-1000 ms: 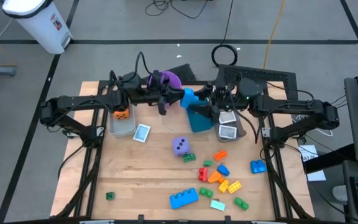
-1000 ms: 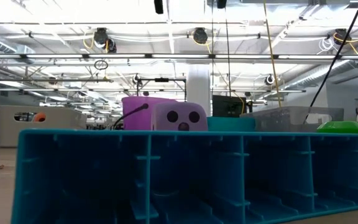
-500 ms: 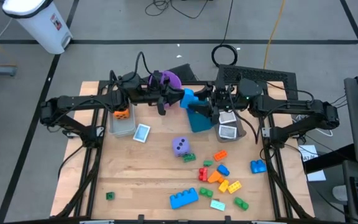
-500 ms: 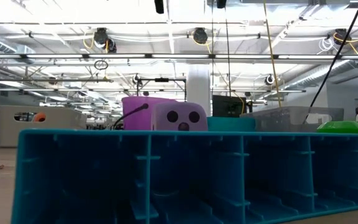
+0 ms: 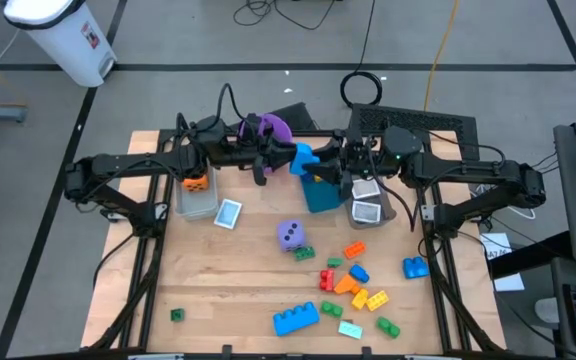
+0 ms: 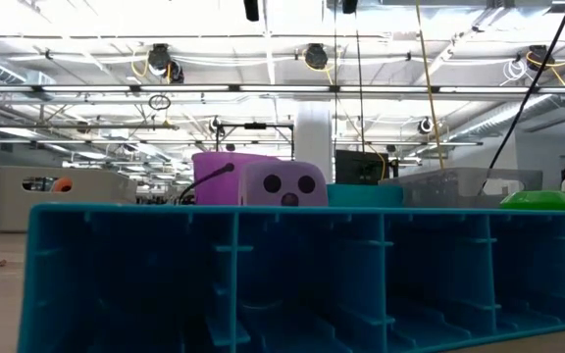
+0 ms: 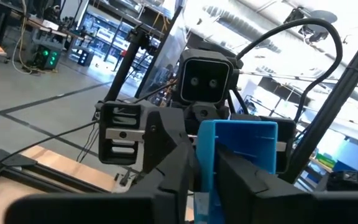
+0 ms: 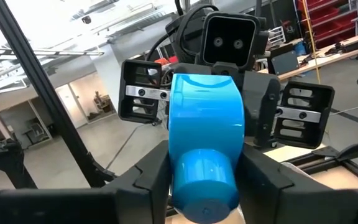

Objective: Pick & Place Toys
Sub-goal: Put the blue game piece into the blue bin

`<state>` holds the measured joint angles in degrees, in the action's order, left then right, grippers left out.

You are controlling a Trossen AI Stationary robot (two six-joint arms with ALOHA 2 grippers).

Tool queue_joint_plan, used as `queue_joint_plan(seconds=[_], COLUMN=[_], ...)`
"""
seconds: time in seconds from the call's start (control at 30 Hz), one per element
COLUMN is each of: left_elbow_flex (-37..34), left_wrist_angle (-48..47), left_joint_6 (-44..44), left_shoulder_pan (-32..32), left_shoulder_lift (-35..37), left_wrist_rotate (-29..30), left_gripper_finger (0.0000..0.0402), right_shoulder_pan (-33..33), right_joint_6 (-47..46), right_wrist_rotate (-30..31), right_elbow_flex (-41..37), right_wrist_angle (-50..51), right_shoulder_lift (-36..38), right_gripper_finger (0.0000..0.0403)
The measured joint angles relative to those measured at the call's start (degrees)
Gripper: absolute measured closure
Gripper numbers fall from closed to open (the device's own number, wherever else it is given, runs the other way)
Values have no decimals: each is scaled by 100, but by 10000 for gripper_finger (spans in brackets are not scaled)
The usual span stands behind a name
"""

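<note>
Blue brick [image 5: 302, 158]: clamped between left gripper [image 5: 286, 160] and right gripper [image 5: 320, 166], mid-handover. Bricks [image 5: 353, 283], purple die [image 5: 290, 234] remain on table [image 5: 228, 280]; most unsorted

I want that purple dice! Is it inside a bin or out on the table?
Out. The purple dice sits on the bare wooden table, apart from the bins.

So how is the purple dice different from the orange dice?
The purple dice sits loose on the bare wooden table; the orange dice lies inside the clear bin. The purple one is near the middle, while the orange one is over by the left arm. Both have dark dots.
</note>
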<state>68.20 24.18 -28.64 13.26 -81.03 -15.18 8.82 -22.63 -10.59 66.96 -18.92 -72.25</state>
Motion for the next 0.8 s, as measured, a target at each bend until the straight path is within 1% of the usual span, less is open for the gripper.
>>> queue_joint_plan(seconds=[0.23, 0.43, 0.5, 0.6, 0.67, 0.8], left_elbow_flex=[0, 1, 0, 0, 0, 0], left_wrist_angle=[60, 379, 347, 355, 362, 298], left_joint_6=[146, 153, 149, 134, 20, -97], left_shoulder_pan=[0, 12, 81, 259, 380, 660], left_shoulder_lift=[0, 4, 36, 168, 293, 571], left_wrist_rotate=[20, -6, -225, -791, -1069, -1292], left_gripper_finger=[276, 213, 194, 176, 169, 169], right_shoulder_pan=[-1, 100, 189, 342, 440, 570], right_joint_6=[101, 101, 87, 85, 85, 104], right_wrist_rotate=[-2, -9, -39, -5, 26, 222], right_elbow_flex=[0, 0, 0, 0, 1, 59], right_wrist_angle=[-12, -196, -169, -147, -73, 483], right_shoulder_lift=[0, 63, 145, 336, 497, 815], right_gripper_finger=[270, 266, 267, 267, 267, 268])
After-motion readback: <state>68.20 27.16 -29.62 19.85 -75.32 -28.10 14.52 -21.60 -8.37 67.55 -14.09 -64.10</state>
